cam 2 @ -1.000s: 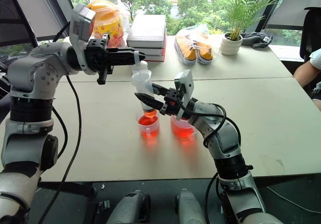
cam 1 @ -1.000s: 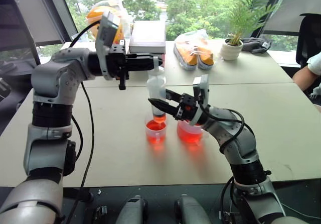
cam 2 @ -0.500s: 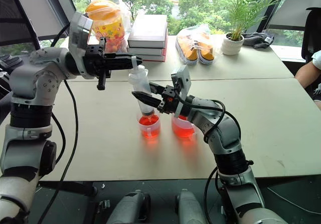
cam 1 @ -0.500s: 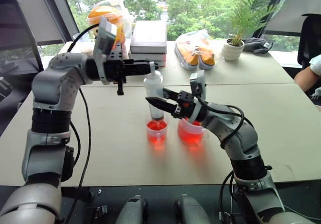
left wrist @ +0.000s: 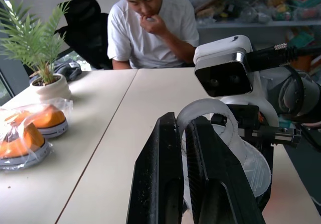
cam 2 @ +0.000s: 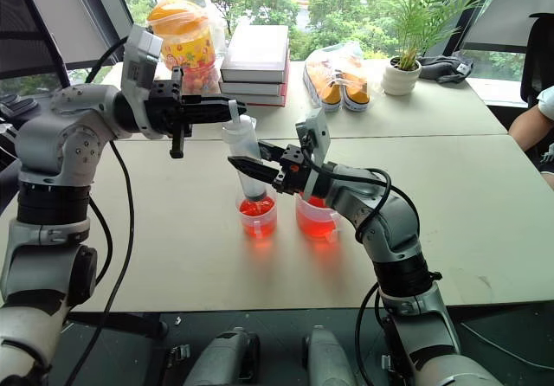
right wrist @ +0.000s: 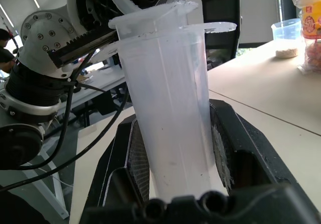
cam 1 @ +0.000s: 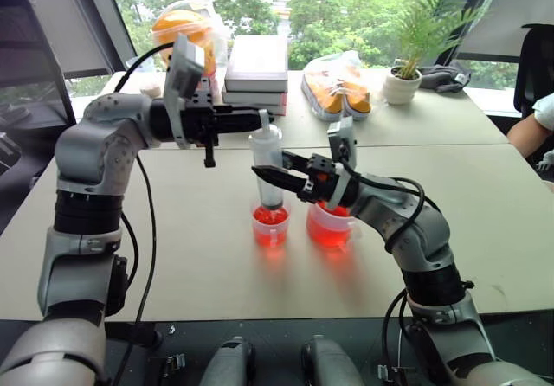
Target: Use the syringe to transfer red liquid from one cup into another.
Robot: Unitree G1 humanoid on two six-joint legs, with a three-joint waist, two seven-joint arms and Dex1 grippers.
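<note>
The syringe (cam 1: 269,163) stands upright over the small cup (cam 1: 269,226), its nozzle down in the cup's mouth. This cup sits on the counter (cam 1: 485,204) just left of the beaker (cam 1: 330,227), and both hold red liquid (cam 1: 270,217).

The right claw (cam 1: 260,175) is clamped on the barrel from the right — the right wrist view shows the clear tube squeezed between both pads. The left claw (cam 1: 270,115) reaches in level from the left at the top of the syringe. Its fingers (left wrist: 160,184) stand narrow about the plunger's ring (left wrist: 204,114), and whether they pinch it or only bracket it I cannot tell.

The step in hand looks like working the plunger, by my judgement pressing it to empty into the small cup.

- Keep the right claw's grip firm and the barrel plumb; a tilt would swing the nozzle toward the cup's rim.
- Drive the plunger straight along the barrel's axis — a sideways push from the left claw could lever the syringe and tip the light cup.
- Move slowly, so the stream does not splash over the rim.
- Hold the nozzle inside the cup until the dripping ends.
</note>
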